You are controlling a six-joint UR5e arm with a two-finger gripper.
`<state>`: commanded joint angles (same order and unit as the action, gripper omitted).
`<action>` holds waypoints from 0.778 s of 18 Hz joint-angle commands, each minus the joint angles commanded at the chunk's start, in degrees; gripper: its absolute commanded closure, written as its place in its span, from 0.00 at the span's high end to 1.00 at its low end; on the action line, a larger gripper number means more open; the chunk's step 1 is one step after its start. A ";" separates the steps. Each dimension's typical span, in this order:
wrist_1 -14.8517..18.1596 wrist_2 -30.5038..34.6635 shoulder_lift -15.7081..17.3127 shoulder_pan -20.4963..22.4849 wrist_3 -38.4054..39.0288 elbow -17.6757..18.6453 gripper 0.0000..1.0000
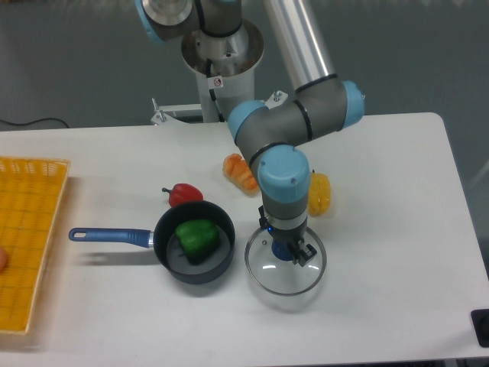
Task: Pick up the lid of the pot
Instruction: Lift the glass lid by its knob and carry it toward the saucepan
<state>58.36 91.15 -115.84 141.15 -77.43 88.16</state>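
My gripper (286, 238) is right of the table's middle, pointing down, with its fingers around the blue knob of the pot lid. It is shut on that knob. The clear glass lid (286, 280) with its thin rim hangs roughly level beneath the fingers, seemingly a little above the white table (390, 306). The gripper body partly hides the lid's back edge.
Left of the lid is a dark pan (196, 271) with a blue handle, holding a green pepper (197, 238). Behind are a red pepper (184, 194), an orange item (240, 173) and a yellow pepper (319, 194). A yellow crate (50, 222) stands far left.
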 joint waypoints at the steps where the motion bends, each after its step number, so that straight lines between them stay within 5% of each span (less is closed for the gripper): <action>1: 0.09 -0.09 0.26 0.00 -0.18 -0.09 0.40; 14: 2.55 -3.69 2.90 -3.87 -1.32 -0.09 0.40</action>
<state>60.90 87.45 -112.94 137.29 -78.75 88.06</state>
